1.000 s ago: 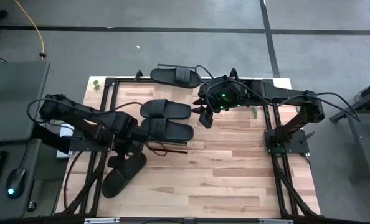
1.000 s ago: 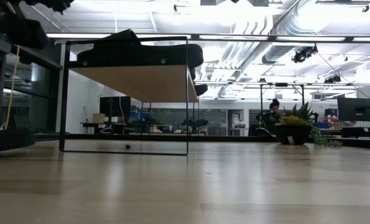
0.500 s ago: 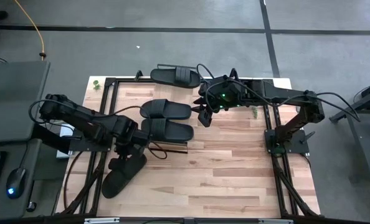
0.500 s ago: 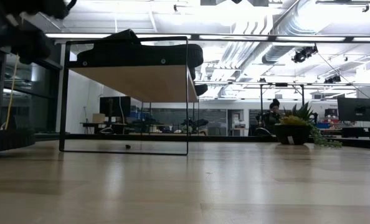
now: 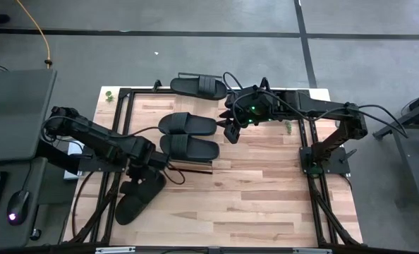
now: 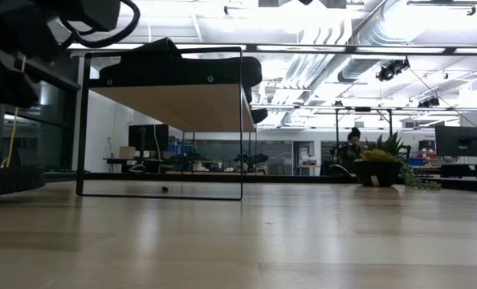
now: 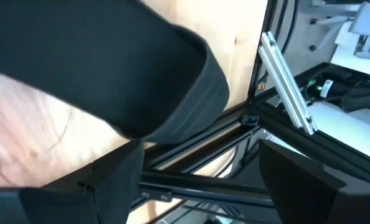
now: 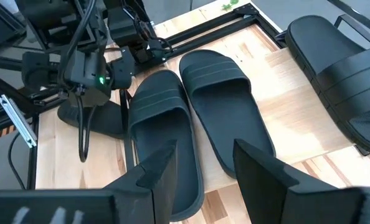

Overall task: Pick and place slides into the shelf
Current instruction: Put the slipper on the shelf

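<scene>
On the table (image 5: 252, 197) my shelf (image 5: 195, 161) carries three slides (image 5: 188, 135), the third (image 5: 199, 87) at the far end. My left tool (image 5: 144, 171), fingers apart, hovers over the fourth slide (image 5: 140, 197). My right tool (image 5: 232, 134), fingers apart, waits beside the shelf.

two slides (image 5: 188, 136) side by side on the shelf (image 6: 192, 104).

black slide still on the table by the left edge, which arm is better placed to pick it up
Left. The left gripper is directly over that black rubber slide at the table's left edge, fingers open around its end in the left wrist view. The right gripper hangs open beside the light-wood shelf, much farther away.
</scene>
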### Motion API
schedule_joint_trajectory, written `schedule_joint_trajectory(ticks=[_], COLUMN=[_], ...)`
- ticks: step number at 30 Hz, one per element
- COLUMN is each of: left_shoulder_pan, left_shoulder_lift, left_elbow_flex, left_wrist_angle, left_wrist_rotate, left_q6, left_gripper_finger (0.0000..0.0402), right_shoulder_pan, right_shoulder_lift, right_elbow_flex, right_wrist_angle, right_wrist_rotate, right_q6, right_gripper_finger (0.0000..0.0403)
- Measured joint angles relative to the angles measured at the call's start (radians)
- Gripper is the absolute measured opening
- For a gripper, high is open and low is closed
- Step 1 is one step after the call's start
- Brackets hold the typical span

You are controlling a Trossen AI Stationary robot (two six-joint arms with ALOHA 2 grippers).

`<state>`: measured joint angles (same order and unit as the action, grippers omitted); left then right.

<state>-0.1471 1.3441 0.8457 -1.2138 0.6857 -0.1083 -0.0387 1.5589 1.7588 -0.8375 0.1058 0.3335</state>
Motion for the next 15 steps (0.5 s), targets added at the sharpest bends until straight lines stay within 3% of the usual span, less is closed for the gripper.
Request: schedule_joint_trajectory(ticks=[8,15], left_shoulder_pan=[0.0,-0.075], left_shoulder_lift=[0.0,0.0], left_elbow_flex=[-0.031,-0.08], left_wrist_angle=[0.071,0.159], left_wrist_rotate=[0.029,0.072], left_q6=[-0.004,-0.068], left_gripper_finger=[0.0298,0.0298], right_shoulder_pan=[0.0,0.0], right_shoulder_lift=[0.0,0.0], right_elbow_flex=[0.0,0.0], right_wrist_angle=[0.0,0.0], right_wrist_rotate=[0.006,0.005], right_q6=[-0.001,-0.001], right_gripper_finger=[0.0146,0.0146])
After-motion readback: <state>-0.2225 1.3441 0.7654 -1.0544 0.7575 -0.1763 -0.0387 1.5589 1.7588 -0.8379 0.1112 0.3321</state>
